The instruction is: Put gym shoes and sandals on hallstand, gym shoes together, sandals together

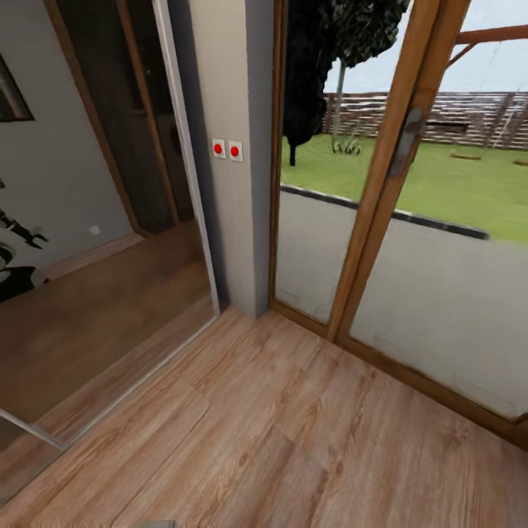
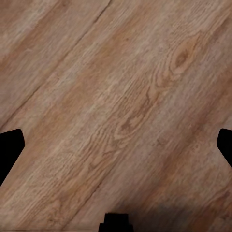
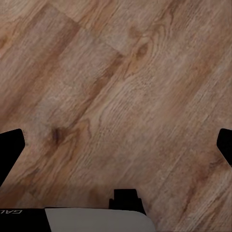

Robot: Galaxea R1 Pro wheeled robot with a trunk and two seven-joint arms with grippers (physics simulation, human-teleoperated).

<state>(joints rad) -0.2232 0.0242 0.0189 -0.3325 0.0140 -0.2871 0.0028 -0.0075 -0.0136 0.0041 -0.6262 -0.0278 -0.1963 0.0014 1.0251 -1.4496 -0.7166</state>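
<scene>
Two red-dotted wall switches [image 1: 226, 149] sit at twelve o'clock above the corridor floor [image 1: 279, 433] in the head view, glass doors [image 1: 411, 242] toward two o'clock. Left wrist: left gripper [image 2: 116, 145] spread wide, empty, over bare planks. Right wrist: right gripper [image 3: 116, 145] likewise parted, holding nothing.

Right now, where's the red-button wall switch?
In the head view, the wall switch sits upper centre-left on the grey wall pillar, between the mirrored sliding door and the wood-framed glass door.
</scene>
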